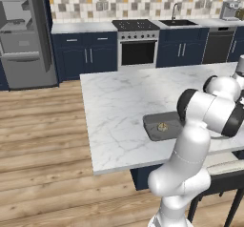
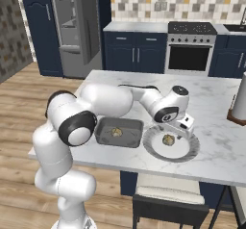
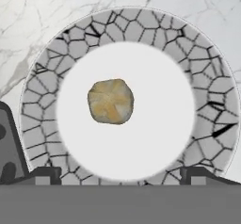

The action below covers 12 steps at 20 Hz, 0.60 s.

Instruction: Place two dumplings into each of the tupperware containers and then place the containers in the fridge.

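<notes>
A dark grey tupperware container (image 2: 129, 137) (image 1: 151, 128) sits near the front edge of the marble island with one dumpling (image 2: 116, 132) (image 1: 162, 126) in it. Just to its right is a round pale plate (image 2: 185, 151) (image 3: 141, 28) carrying another dumpling (image 2: 167, 139) (image 3: 110, 101). My gripper (image 2: 182, 132) (image 3: 120, 176) hangs open directly above this plate, fingers pointing down, nothing between them. The plate dumpling lies slightly ahead of the fingertips (image 3: 44, 173). The fridge (image 1: 24, 35) (image 2: 72, 26) stands open at the far left of the kitchen.
The marble island (image 1: 119, 102) ends close in front of the tray and plate. A brown-based upright object (image 2: 239, 103) stands at the island's right side. A dark stool (image 2: 168, 199) is tucked under the near edge. The oven (image 2: 190, 55) and navy cabinets line the back wall.
</notes>
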### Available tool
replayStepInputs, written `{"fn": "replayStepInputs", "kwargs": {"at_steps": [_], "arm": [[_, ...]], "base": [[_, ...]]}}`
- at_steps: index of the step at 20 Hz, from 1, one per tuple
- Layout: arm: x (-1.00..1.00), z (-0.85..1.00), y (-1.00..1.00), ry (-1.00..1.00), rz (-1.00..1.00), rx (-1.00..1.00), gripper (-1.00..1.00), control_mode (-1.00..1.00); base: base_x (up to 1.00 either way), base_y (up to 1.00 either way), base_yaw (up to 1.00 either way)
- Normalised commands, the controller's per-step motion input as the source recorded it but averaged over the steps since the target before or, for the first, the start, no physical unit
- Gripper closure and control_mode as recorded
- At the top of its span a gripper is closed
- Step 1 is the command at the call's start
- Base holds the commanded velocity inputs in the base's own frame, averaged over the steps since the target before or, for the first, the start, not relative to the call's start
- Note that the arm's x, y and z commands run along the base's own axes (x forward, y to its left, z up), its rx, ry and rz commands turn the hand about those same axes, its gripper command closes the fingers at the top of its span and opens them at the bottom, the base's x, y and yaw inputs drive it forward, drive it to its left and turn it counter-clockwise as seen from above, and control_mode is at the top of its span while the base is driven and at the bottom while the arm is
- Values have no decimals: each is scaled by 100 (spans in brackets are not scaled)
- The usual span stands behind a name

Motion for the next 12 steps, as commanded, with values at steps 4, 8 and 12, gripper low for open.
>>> {"fn": "replayStepInputs", "kwargs": {"at_steps": [4,8,12], "arm": [[27,-34,18,0,6,0,-100,-100],[29,-35,10,0,7,0,-100,-100],[35,-45,0,0,4,0,-100,-100]], "base": [[0,0,0],[0,0,0],[0,0,0]]}}
